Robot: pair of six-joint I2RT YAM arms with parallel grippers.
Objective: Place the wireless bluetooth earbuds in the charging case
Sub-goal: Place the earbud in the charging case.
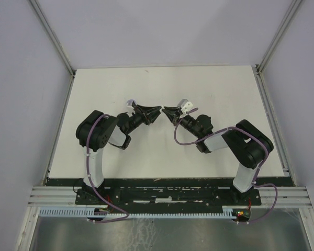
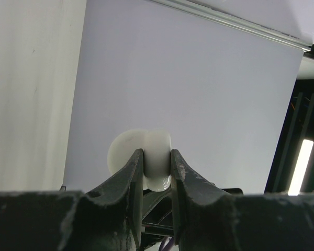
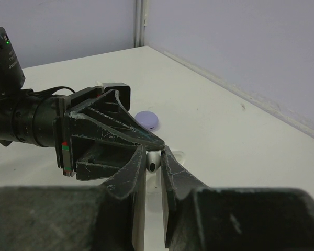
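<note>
I see a white table (image 1: 199, 89) with pale walls on three sides. The two arms are bolted at its near edge. The left arm (image 1: 97, 136) and the right arm (image 1: 246, 146) both bend inward, so their tools meet nose to nose over the middle of the table. A purple cable (image 1: 180, 137) loops along the right arm.

The left gripper (image 1: 157, 111) points toward its partner. Its fingers stand narrow and are clamped on a white rounded case (image 2: 157, 157), pinched right at the tips. From the left wrist I can see a round, flat, lid-like part spreading out beside the left finger. I cannot say for certain that this is the charging case, though it looks like one.

The right gripper (image 1: 168, 112) faces the left one, and the tips of the two tools are just beside each other. Its fingers are drawn close together too.

A lavender disc (image 3: 147, 119) lies flat on the table behind the left gripper's fingers, apart from both tools.

The smallest thing is a white earbud (image 3: 153, 161), pinched between the right gripper's fingertips with a dark spot showing on its end. It is held up off the table, just under the tip of the left gripper's fingers. From here I cannot tell whether it touches the case.
</note>
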